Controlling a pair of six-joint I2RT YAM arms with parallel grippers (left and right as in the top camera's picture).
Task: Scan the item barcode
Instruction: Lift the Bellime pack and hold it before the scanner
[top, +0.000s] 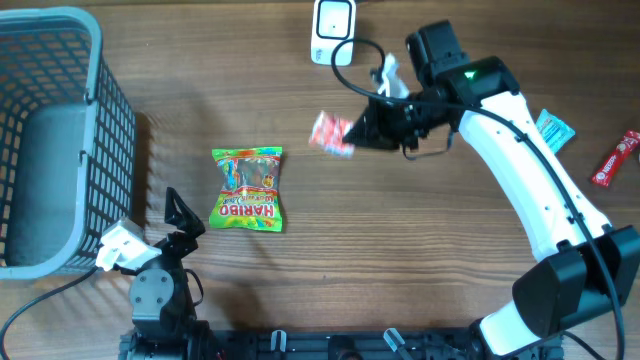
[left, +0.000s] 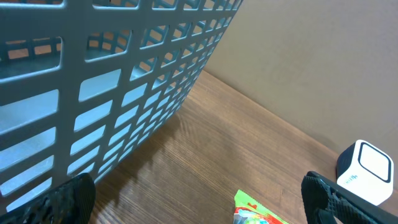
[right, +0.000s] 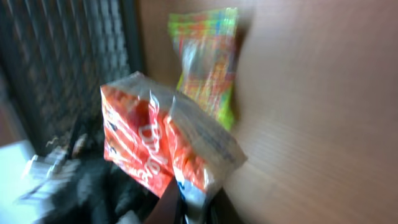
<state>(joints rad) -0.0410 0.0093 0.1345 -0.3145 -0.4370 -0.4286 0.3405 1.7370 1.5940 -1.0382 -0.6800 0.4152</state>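
Packet held up; scan apparently still to do.
Right jaws clench the red snack packet (top: 332, 134) above the surface, near the far white scanner (top: 333, 30); left jaws hang released.

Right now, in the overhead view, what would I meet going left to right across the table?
The grey basket → Haribo bag → red snack packet, held in the right gripper → blue packet → red bar.

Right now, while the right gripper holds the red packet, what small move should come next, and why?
Probably carry the red packet closer to the white scanner: the right gripper is shut on it, and the packet is near the scanner but apart from it.
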